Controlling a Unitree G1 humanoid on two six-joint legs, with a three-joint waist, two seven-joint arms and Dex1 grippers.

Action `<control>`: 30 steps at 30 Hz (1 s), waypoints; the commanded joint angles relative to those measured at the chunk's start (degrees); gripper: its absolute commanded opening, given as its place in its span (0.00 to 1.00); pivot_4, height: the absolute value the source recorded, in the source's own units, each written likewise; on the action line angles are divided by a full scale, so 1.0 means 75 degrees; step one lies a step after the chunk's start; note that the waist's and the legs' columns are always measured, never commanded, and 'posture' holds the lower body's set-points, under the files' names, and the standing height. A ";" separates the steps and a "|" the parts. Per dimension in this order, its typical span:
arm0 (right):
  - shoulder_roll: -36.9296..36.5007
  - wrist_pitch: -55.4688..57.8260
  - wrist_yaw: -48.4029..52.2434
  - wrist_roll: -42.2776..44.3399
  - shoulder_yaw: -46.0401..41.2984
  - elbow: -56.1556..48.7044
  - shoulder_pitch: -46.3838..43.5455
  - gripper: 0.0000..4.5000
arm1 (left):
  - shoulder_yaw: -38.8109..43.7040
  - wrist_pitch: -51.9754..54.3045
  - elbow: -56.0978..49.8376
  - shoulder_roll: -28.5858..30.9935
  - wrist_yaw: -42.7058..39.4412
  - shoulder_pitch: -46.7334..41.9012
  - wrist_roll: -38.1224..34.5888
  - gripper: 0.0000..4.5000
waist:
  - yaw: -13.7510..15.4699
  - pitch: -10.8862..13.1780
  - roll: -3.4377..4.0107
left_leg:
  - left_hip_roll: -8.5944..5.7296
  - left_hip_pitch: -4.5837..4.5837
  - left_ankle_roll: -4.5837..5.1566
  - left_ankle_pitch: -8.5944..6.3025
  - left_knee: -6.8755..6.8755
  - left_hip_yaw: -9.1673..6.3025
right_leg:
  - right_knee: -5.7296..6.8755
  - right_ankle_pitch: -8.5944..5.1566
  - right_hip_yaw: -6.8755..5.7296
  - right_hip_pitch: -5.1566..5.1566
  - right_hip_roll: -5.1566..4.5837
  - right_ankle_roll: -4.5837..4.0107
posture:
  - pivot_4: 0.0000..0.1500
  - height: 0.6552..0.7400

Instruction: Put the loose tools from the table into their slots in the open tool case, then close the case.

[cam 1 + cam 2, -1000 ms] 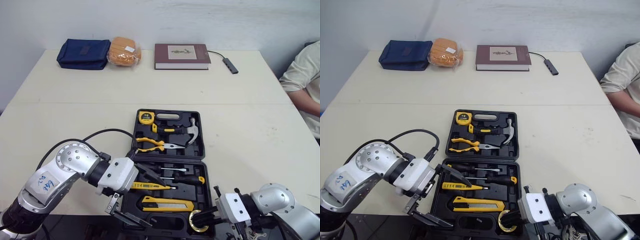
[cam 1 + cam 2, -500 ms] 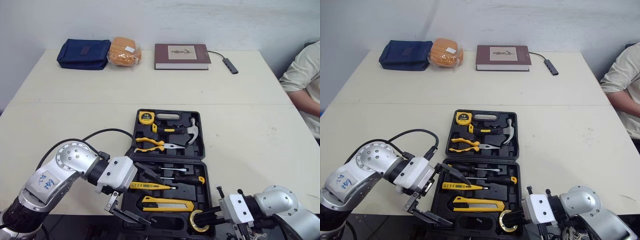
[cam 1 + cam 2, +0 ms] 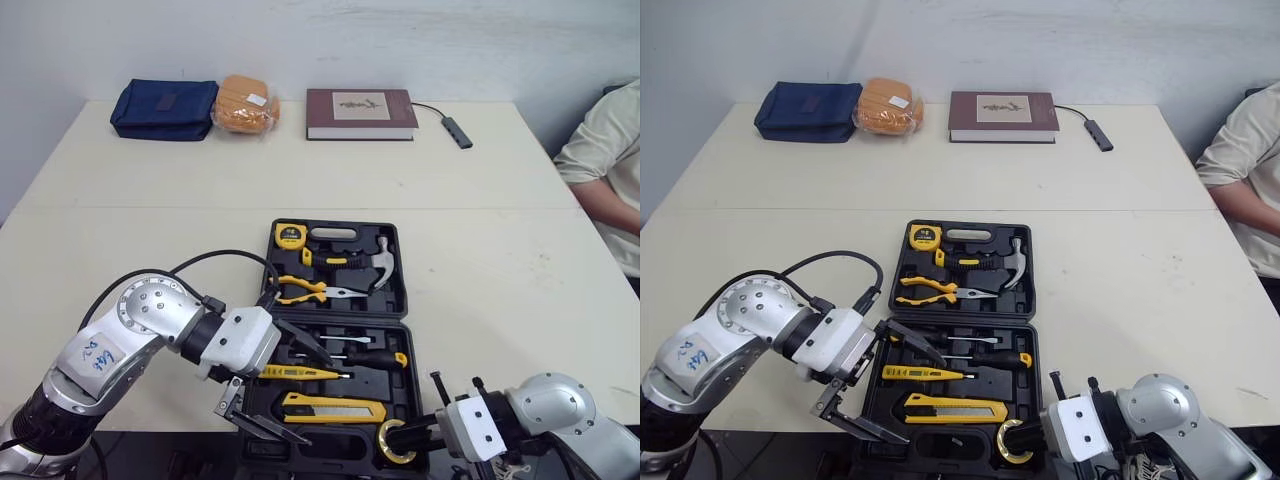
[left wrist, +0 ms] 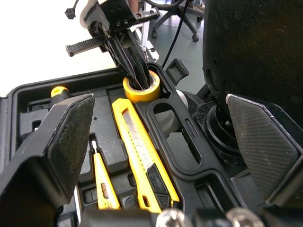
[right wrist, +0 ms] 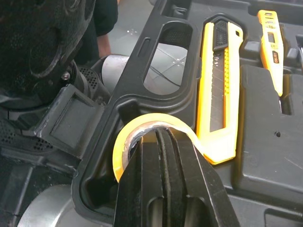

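Observation:
The black tool case (image 3: 402, 275) lies open near the table's front edge. Its far half holds a tape measure (image 3: 292, 235), a hammer (image 3: 376, 258) and pliers (image 3: 303, 290). The near half holds screwdrivers (image 3: 370, 357), a yellow tester pen (image 3: 300, 373) and a yellow utility knife (image 3: 335, 408). My left gripper (image 3: 318, 400) is open over the near half's left side, with nothing between its fingers (image 4: 71, 137). My right gripper (image 3: 395, 440) is shut, its fingers pushed through the hole of a yellow tape roll (image 5: 142, 124) at the case's front right corner.
At the table's far edge lie a blue pouch (image 3: 165, 108), an orange packet (image 3: 245, 102), a dark red book (image 3: 362, 112) and a small grey adapter with a cable (image 3: 455, 130). A person (image 3: 600, 160) sits at the right edge.
My left gripper has edged slightly right, farther over the case, still open. The right gripper and the tape roll stay where they were.

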 commanded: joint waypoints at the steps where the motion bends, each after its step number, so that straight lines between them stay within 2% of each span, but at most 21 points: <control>1: -0.0265 0.0553 -0.0139 0.0279 -0.0350 -0.0564 0.0321 0.01 | -0.0013 0.0001 0.0001 -0.0047 0.0038 -0.0062 -0.0007 1.00 | 0.0004 0.0000 0.0001 | 0.0000 -0.0001 0.0000 0.0000 0.0000 0.0000 | 0.0000 0.0000 0.0001 -0.0002 -0.0001 0.0000 | 1.00 1.00; 5: -0.0338 0.1454 -0.0435 0.1208 -0.0893 -0.1325 0.0325 0.01 | -0.0026 -0.0014 -0.0022 -0.0080 0.0077 -0.0034 0.0010 1.00 | 0.0009 0.0001 0.0001 | -0.0001 -0.0006 0.0001 -0.0001 0.0001 -0.0003 | -0.0003 0.0000 -0.0001 -0.0001 -0.0003 0.0000 | 1.00 1.00; 8: -0.0304 0.1899 -0.0392 0.1563 -0.0887 -0.1526 0.0287 0.01 | -0.0040 -0.0027 -0.0053 -0.0094 0.0102 -0.0007 0.0013 1.00 | -0.0005 0.0001 0.0001 | 0.0000 -0.0006 0.0000 -0.0001 0.0000 -0.0008 | -0.0003 0.0000 -0.0002 -0.0004 -0.0005 0.0000 | 1.00 1.00; 12: -0.0214 0.2023 -0.0257 0.1317 -0.0471 -0.1472 0.0162 0.01 | -0.0062 -0.0053 -0.0065 -0.0106 0.0097 0.0020 0.0029 1.00 | 0.0000 0.0001 0.0001 | 0.0001 -0.0007 -0.0002 -0.0003 0.0000 -0.0009 | -0.0003 -0.0002 -0.0003 -0.0006 -0.0005 -0.0004 | 1.00 1.00; 21: 0.0029 0.1342 -0.0193 0.0092 0.0370 -0.0343 0.0077 0.01 | -0.0021 -0.0143 -0.0093 -0.0025 0.0041 0.0149 0.0079 1.00 | 0.0000 0.0001 0.0001 | 0.0000 -0.0008 -0.0001 -0.0003 0.0000 -0.0009 | -0.0003 -0.0003 -0.0003 -0.0006 -0.0005 -0.0006 | 1.00 1.00; 30: -0.0101 0.1507 -0.0104 0.0497 0.0129 -0.0205 0.0109 0.01 | 0.0020 -0.0401 -0.0072 0.0068 -0.0034 0.0393 0.0141 1.00 | -0.0003 0.0000 0.0001 | 0.0001 -0.0003 -0.0001 -0.0003 0.0000 -0.0010 | -0.0003 -0.0003 -0.0003 -0.0002 -0.0007 -0.0006 | 1.00 1.00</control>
